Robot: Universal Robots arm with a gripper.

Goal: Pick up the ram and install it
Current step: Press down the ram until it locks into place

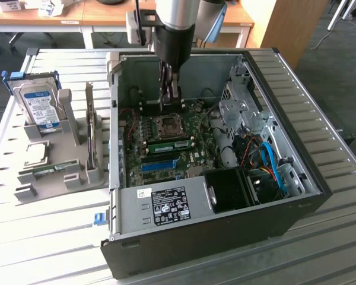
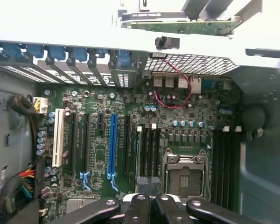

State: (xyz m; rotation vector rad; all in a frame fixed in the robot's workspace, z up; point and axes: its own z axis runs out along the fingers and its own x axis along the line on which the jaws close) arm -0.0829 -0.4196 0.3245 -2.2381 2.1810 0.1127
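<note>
Now | hand point(image 1: 168, 95) pinched together over motherboard point(image 1: 166, 145) | CPU socket point(image 1: 166, 123) just beside | ram point(image 1: 167, 144) seated

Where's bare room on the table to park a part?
Bare table between the gray fixture and the near edge; also at the exterior view's right of the case. Crowded: inside the case, around gripper and cables.

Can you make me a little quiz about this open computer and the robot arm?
1. True or false: the black metal computer case has its side closed.
2. The gripper hangs over: A the green motherboard, B the grey ribbed table, C the hard drive.
3. Fill in: the long plastic slot strip on that board is coloured ____.
Key: 1 false; 2 A; 3 blue.
</note>
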